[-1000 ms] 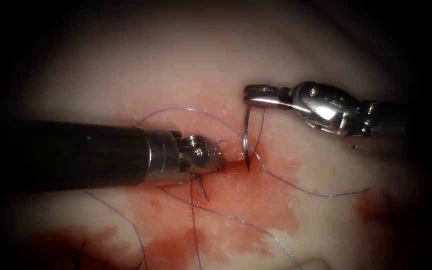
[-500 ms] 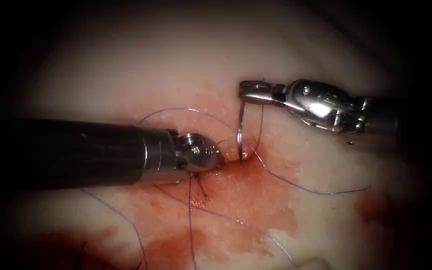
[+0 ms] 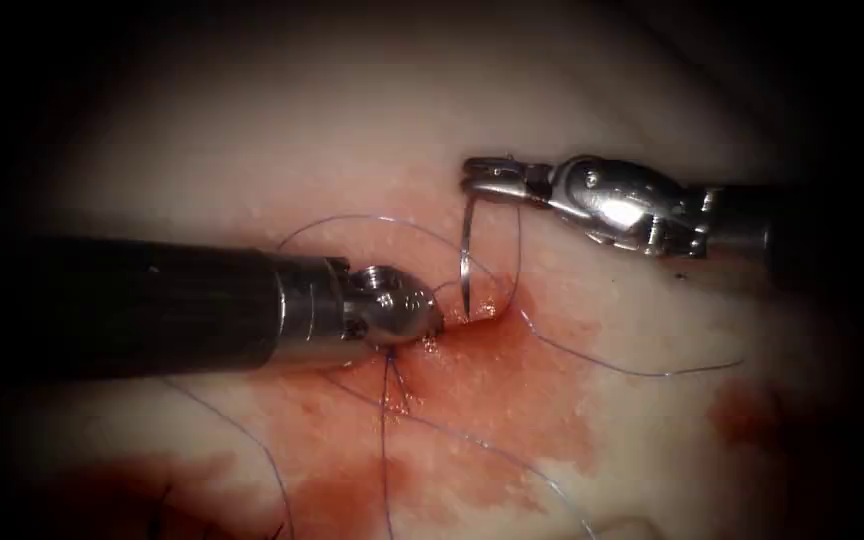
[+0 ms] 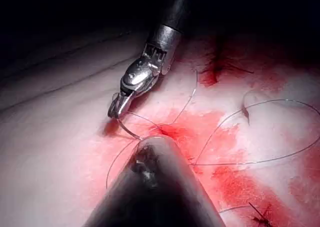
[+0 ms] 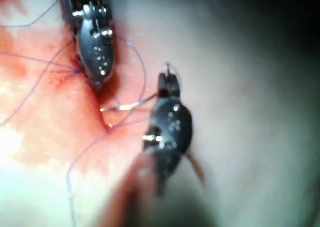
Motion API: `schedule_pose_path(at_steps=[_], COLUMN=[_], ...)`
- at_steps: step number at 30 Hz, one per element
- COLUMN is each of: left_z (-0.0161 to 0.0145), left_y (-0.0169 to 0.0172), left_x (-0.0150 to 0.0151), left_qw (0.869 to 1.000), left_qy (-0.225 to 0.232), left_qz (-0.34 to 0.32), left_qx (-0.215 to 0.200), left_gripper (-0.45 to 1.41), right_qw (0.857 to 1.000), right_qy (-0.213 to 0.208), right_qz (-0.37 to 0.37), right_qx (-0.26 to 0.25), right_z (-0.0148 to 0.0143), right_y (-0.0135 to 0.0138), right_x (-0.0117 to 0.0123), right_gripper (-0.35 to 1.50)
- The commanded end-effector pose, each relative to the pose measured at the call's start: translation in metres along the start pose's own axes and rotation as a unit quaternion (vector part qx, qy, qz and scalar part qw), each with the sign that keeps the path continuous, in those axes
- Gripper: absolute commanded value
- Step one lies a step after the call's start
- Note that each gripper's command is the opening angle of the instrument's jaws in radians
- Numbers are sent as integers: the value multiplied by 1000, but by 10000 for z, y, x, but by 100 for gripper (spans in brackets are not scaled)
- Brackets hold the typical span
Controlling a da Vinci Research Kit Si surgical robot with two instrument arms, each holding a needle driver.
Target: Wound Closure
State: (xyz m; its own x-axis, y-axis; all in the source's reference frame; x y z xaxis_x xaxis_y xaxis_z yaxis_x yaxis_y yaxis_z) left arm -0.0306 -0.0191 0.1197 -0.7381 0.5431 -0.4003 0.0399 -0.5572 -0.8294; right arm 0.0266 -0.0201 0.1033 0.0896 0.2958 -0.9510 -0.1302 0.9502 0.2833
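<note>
Shifted leftward and slightly up since a second ago: right tool (image 3: pixel 474 178), jaws clamped on the needle (image 3: pixel 464 262) near its trailing end. Needle tip free, just over the wound. Thread (image 3: pixel 632 367) tugged along.

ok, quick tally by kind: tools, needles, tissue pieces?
Tools: 2, the left claw pressed on the tissue, the right claw holding the needle's end.
Needles: 1, the needle, tip free just over the wound.
Tissue pieces: 1, the tissue.
Total: 4
</note>
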Motion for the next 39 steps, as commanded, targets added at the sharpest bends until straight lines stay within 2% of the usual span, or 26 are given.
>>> schedule_pose_path(at_steps=[1,15,23,24,25,28,31,34,36,39], left_z=[5,-3,-21,-27,-42,-55,-64,-61,-49,-36], left_y=[-4,-6,1,5,18,30,51,68,82,84], left_x=[1,-2,5,8,20,32,45,51,58,60], left_qw=[1000,1000,1000,1000,999,999,996,995,993,993], left_qy=[0,1,9,10,15,19,-2,-22,-26,-29], left_qz=[0,2,-1,0,2,8,21,28,37,39], left_qx=[-1,3,11,17,31,48,82,98,108,104], left_gripper=[-42,-40,-37,-37,-22,-16,-10,-8,-15,-16], right_qw=[1000,999,998,998,997,996,996,995,995,995], right_qy=[1,13,13,13,9,6,5,-8,-9,-9], right_qz=[-1,3,6,8,13,17,16,16,16,17], right_qx=[3,43,57,60,71,82,90,96,97,97], right_z=[8,1,0,1,1,1,2,1,1,1], right_y=[-1,-26,-26,-26,-29,-33,-35,-34,-34,-32], right_x=[-2,4,4,4,3,2,2,2,2,4], right_gripper=[-35,-35,-35,-35,-35,-35,-35,-35,-35,-35])
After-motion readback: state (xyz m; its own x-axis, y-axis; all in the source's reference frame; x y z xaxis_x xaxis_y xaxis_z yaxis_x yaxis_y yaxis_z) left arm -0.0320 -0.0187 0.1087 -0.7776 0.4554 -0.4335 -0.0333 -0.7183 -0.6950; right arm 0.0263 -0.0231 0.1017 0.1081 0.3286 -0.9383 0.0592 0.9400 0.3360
